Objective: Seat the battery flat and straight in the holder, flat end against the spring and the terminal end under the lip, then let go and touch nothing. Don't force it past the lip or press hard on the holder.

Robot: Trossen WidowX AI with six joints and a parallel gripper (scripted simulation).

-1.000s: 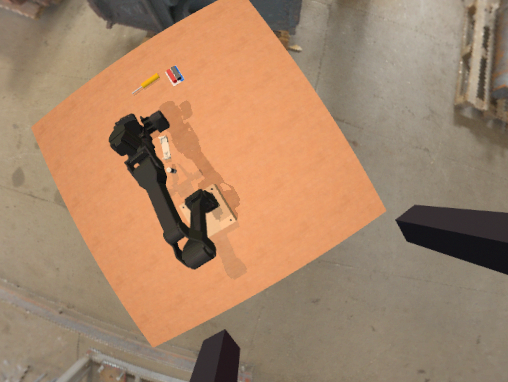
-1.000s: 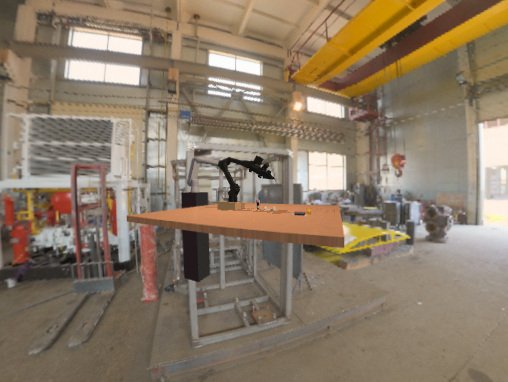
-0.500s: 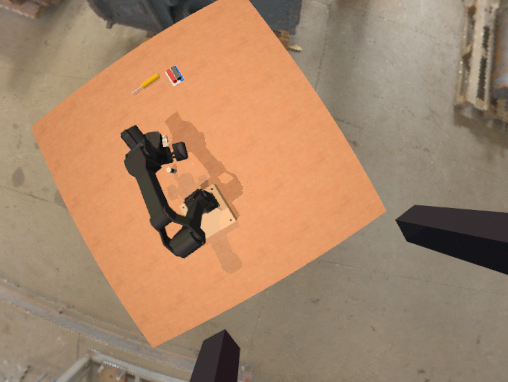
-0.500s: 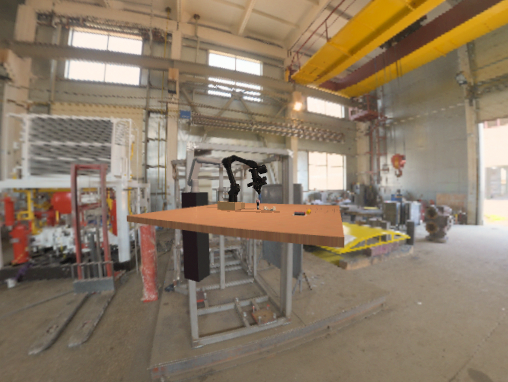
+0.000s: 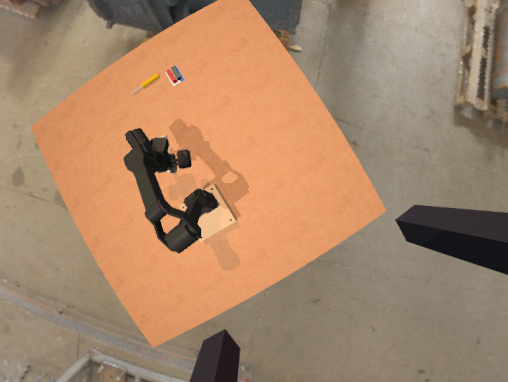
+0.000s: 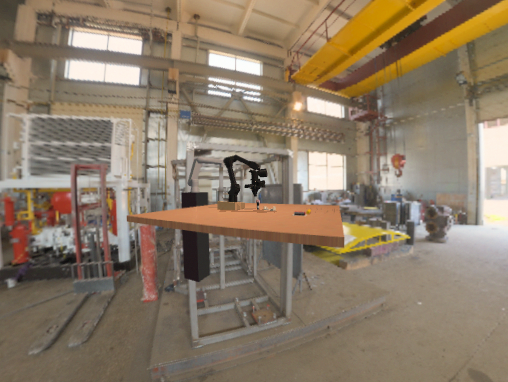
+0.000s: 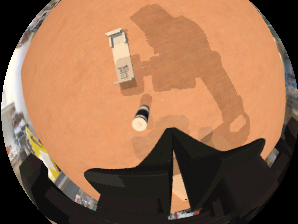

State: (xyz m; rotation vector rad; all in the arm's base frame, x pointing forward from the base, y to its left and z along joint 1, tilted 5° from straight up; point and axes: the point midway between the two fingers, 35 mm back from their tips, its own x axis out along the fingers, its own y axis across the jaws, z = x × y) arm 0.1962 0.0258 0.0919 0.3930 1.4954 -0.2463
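The battery (image 7: 142, 117), dark with pale bands, shows its round pale end to the wrist camera and appears to stand on end on the table, outside the holder. The pale, empty holder (image 7: 121, 57) lies beyond it in the wrist view, with upright walls at its ends; which end has the spring or lip is too small to tell. My gripper (image 7: 170, 132) is shut, its tips together with nothing between them. It is above the table, to the right of the battery in the wrist view. In the top view the arm largely hides battery and holder.
A yellow-handled screwdriver (image 5: 150, 81) and a small tray with red, dark and blue items (image 5: 175, 75) lie toward the far edge of the wooden table (image 5: 280, 165). The arm's base stands on a pale plate (image 5: 216, 223). The arm's shadow falls across the table.
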